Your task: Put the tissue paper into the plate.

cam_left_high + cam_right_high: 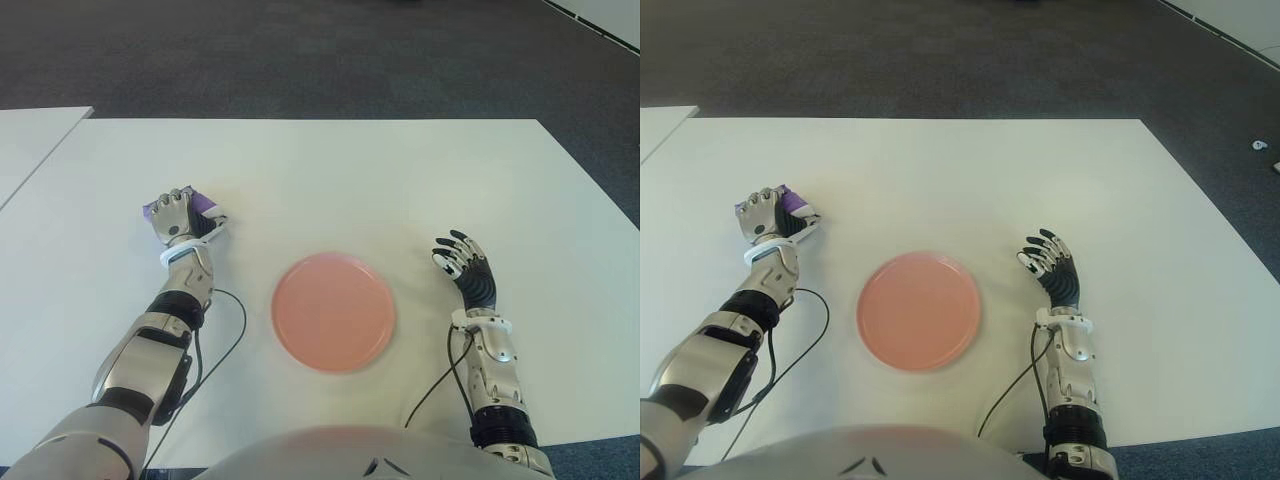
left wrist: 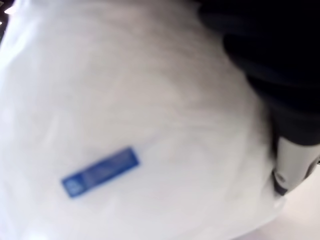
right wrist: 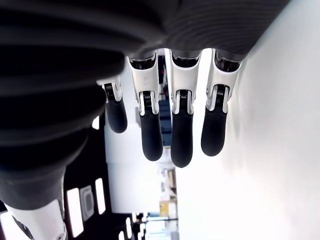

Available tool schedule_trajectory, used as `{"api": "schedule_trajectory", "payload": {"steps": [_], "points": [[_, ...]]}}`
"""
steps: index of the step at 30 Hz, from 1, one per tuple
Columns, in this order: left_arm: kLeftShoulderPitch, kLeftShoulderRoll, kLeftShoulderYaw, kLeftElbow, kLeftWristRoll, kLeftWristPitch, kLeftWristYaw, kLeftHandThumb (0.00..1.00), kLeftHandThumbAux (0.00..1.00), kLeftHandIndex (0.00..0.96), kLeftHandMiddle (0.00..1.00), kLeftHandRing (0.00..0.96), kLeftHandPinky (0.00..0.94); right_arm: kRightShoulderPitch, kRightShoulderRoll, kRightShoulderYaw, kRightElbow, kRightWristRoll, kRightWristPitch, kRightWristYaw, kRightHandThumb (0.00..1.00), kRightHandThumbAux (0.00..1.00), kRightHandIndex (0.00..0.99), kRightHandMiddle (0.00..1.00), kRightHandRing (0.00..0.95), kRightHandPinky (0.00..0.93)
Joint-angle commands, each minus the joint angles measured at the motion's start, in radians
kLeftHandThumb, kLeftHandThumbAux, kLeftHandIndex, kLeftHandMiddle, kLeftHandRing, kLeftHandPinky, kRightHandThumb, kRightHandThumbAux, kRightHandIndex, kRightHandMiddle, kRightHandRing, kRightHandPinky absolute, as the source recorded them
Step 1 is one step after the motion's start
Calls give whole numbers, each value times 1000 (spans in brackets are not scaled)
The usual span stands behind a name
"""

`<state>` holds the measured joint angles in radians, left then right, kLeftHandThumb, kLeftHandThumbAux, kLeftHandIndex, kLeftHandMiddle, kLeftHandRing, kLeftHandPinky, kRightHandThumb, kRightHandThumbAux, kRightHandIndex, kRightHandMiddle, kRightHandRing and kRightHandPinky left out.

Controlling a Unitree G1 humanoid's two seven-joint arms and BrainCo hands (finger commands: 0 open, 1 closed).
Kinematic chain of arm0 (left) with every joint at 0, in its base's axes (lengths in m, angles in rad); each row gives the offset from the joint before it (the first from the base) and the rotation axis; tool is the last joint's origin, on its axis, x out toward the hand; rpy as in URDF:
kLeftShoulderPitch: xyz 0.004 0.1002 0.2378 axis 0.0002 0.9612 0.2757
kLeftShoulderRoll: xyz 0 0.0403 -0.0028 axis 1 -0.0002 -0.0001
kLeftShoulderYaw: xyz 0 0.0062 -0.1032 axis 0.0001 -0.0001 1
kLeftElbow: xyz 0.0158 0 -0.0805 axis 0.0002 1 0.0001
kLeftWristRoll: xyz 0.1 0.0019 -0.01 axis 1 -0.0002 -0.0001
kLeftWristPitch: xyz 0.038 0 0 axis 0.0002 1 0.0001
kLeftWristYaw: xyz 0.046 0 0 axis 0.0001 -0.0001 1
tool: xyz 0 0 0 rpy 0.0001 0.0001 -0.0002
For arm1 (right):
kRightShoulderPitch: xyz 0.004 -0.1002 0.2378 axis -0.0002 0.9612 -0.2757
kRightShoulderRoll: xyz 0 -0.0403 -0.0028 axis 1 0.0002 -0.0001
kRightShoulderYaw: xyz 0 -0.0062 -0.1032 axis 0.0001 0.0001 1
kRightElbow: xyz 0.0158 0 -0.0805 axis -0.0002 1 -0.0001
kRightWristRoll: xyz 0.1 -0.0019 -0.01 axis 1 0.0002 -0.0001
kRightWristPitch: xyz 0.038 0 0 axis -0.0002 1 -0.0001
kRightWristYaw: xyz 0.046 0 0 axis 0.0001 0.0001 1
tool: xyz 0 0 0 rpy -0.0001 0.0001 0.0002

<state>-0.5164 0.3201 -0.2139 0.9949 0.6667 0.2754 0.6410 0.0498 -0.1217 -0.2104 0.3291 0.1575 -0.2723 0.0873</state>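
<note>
From the left eye view, a white desk (image 1: 400,180) is filling most of the scene, with dark carpet (image 1: 300,50) beyond its far edge. A round pink plate (image 1: 333,312) is sitting near the robot's body, between its two arms. The left hand (image 1: 178,220) is reaching out to the left of the plate, well apart from it, and is lying over a tissue pack (image 1: 205,205); purple corners of the pack are peeking out past the knuckles and white wrapping is showing at the hand's right side. The fingers are curling down onto the pack. The right hand (image 1: 465,262) is showing to the right of the plate, near it, with fingers spread and holding nothing. A black cable (image 1: 225,345) is looping on the desk beside the left forearm.

The right eye view is showing the same layout: the tissue pack (image 1: 792,203) is lying under the left hand (image 1: 768,222), still on the desk and outside the plate (image 1: 919,311).

In the left wrist view, the pack's white wrapper (image 2: 125,125) is filling nearly everything, very close, with a small blue label (image 2: 100,171) on it. A dark finger (image 2: 292,125) is pressing against its edge.

In the right wrist view, four fingers (image 3: 181,135) are hanging straight and apart, gripping nothing.
</note>
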Motion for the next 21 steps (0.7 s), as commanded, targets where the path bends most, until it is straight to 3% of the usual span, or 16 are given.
{"api": "schedule_trajectory", "payload": {"steps": [1,14,19,21], "points": [[92,-72,-2,61,-65,25,-76,855,664,411,523,817,816,40,9,4,37,-8,105,-18,279,739,189,355,377,404],[82,-69,-25,71,-43,10,-44,853,664,407,528,821,805,35,3,5,-3,-11,175,-35,281,763,202,380,372,390],[100,-64,-18,45,-48,-37,0,857,660,436,499,720,653,28,5,1,2,-10,172,-41,290,773,218,395,379,385],[103,-66,-10,44,-56,-64,21,858,659,450,487,702,638,26,6,-1,2,-9,173,-45,289,780,226,403,382,380]]}}
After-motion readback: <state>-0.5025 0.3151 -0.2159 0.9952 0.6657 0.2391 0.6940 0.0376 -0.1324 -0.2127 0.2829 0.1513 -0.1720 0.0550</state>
